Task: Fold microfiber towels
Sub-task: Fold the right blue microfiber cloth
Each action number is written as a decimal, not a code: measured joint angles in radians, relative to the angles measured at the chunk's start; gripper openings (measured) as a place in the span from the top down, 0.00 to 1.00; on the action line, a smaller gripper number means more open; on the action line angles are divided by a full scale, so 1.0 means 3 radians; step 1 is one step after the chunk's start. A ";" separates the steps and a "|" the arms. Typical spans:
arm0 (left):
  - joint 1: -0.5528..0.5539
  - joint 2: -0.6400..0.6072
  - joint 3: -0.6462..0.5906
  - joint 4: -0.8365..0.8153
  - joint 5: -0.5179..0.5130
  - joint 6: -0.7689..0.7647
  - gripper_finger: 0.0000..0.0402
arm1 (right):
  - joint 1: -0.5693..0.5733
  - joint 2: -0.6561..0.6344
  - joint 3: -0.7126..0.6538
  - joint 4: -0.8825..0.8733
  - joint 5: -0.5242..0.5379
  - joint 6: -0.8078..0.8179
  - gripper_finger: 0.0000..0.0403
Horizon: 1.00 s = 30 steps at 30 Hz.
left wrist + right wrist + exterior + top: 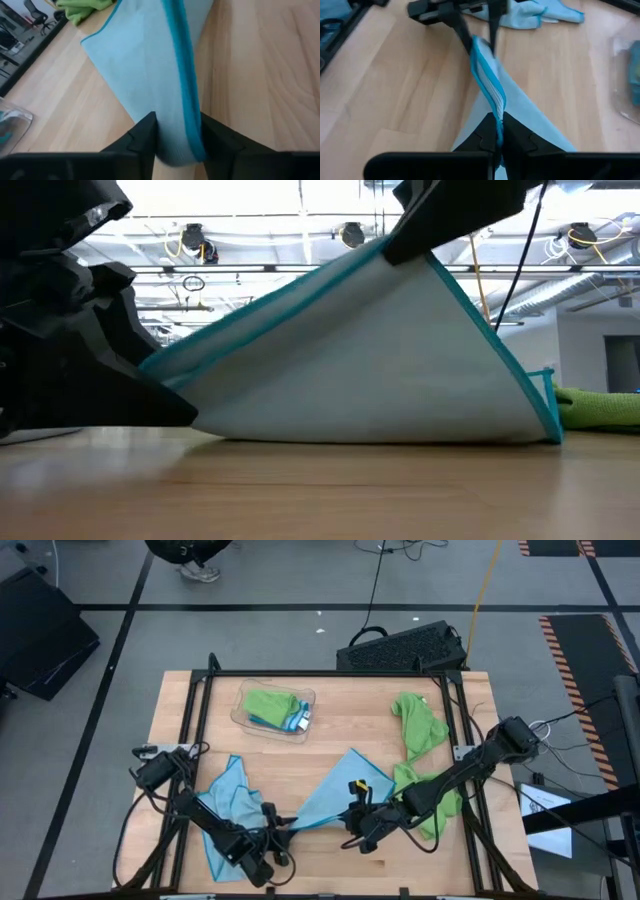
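Note:
A light blue towel (345, 785) with teal hems is stretched between my two grippers near the table's front edge. My left gripper (280, 828) sits low at the towel's left end and is closing on it. My right gripper (352, 822) is shut on the towel's upper edge and holds it higher (405, 240). The towel slopes like a tent, and its far corner (545, 415) rests on the table. A second light blue towel (225, 805) lies crumpled at the left. Green towels (420, 725) lie at the right. My left gripper has the towel's bunched end (175, 142) between its two fingers (145, 135), just above the tabletop. It comes in slanting down from the table's left. The cloth runs away from it, drawn taut. My right gripper pinches the towel's teal-hemmed edge (496, 112) between its shut fingers, with several layers gathered together. It slants down from the table's right and holds that edge lifted clear. The edge runs taut down toward my left gripper (475, 30).
A clear plastic tray (250, 720) with a green cloth (270, 703) in it stands at the far middle of the table. A black device (400, 645) sits beyond the far edge. Bare wood shows between the tray and the held towel.

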 joint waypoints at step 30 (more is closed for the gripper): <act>-0.0293 0.0017 0.0047 0.0207 -0.0621 0.0275 0.83 | 0.0050 -0.0068 0.0000 -0.0174 0.0006 0.0123 0.98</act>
